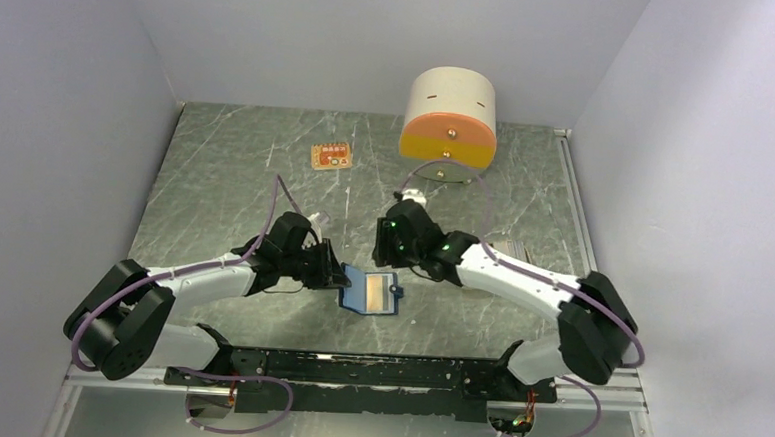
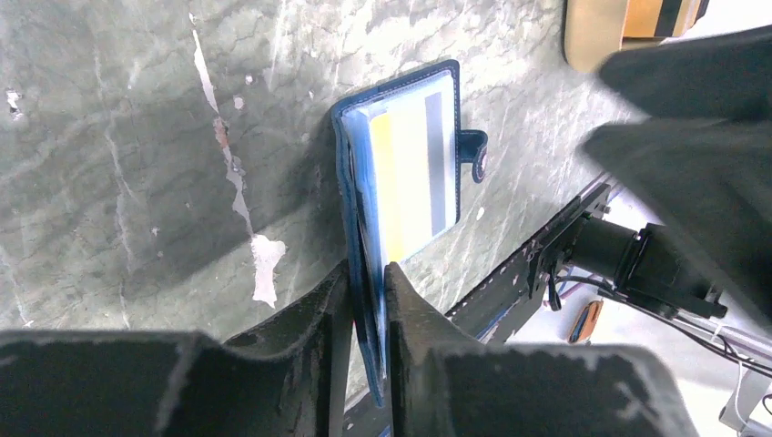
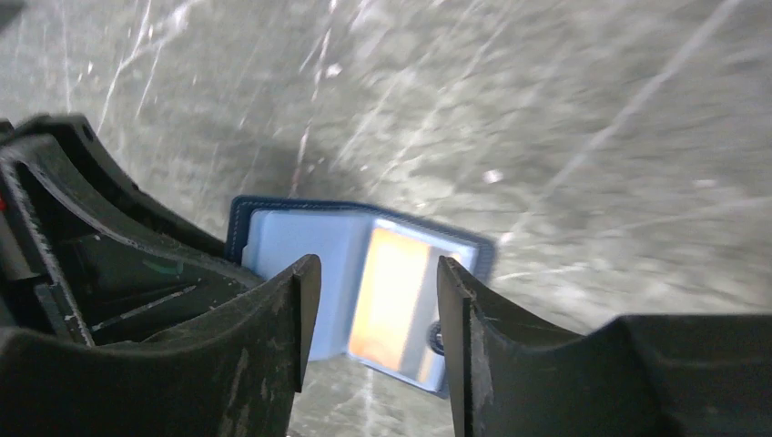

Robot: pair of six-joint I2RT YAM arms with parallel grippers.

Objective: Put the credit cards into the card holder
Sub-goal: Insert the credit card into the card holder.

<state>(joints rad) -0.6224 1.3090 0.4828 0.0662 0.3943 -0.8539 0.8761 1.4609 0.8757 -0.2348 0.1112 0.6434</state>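
Observation:
The card holder [image 1: 358, 289] lies open on the table, navy outside and light blue inside. A tan credit card [image 1: 377, 292] sits in its right half; it also shows in the left wrist view [image 2: 410, 173] and the right wrist view [image 3: 391, 296]. My left gripper [image 1: 333, 273] is shut on the holder's left flap [image 2: 350, 182], which stands on edge between the fingers. My right gripper [image 1: 394, 241] hovers open and empty just above the holder's far side [image 3: 378, 264]. More cards show in a tray at the right.
A cream-and-orange round drawer unit [image 1: 451, 117] stands at the back right. A small orange tag [image 1: 331, 156] lies at the back centre. The black base rail [image 1: 376, 368] runs along the near edge, close in front of the holder.

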